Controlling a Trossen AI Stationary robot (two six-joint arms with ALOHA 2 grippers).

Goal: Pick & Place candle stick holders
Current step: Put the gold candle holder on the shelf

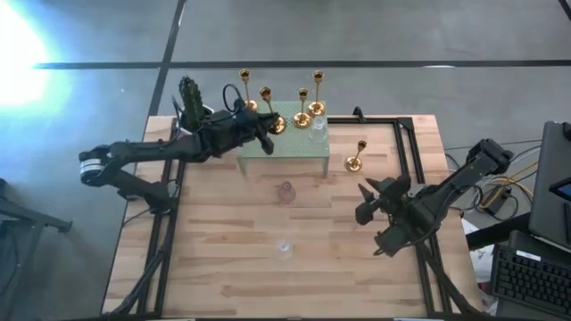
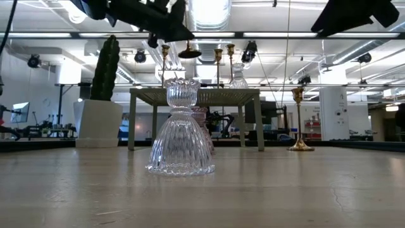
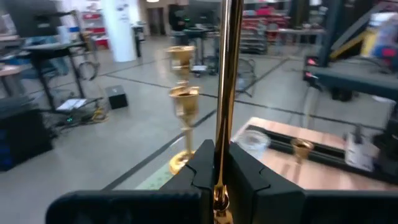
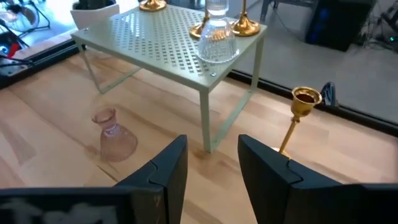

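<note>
My left gripper (image 1: 268, 123) is over the left end of the green perforated stand (image 1: 287, 153), shut on a gold candle stick holder (image 1: 270, 107); its domed base (image 2: 189, 52) hangs above the stand's top. Three more gold holders (image 1: 303, 114) and a clear glass one (image 1: 317, 134) stand on the stand. Another gold holder (image 1: 355, 162) stands on the table right of the stand. A pinkish glass holder (image 1: 285, 191) and a clear glass one (image 1: 284, 251) stand on the table in front. My right gripper (image 1: 370, 201) is open and empty, right of the pinkish one. My left gripper pinches the gold holder's slim stem (image 3: 219, 163) between its two fingers (image 3: 200, 167). The fingers come level from the table's left and lie across the stem. The holder stands upright in the hold, lifted clear of the stand.
A cactus in a white pot (image 1: 189, 94) stands at the table's far left, close behind my left arm. A black rail frame (image 1: 410, 143) runs along the table's edges. A keyboard (image 1: 533, 276) and cables lie beyond the right edge.
</note>
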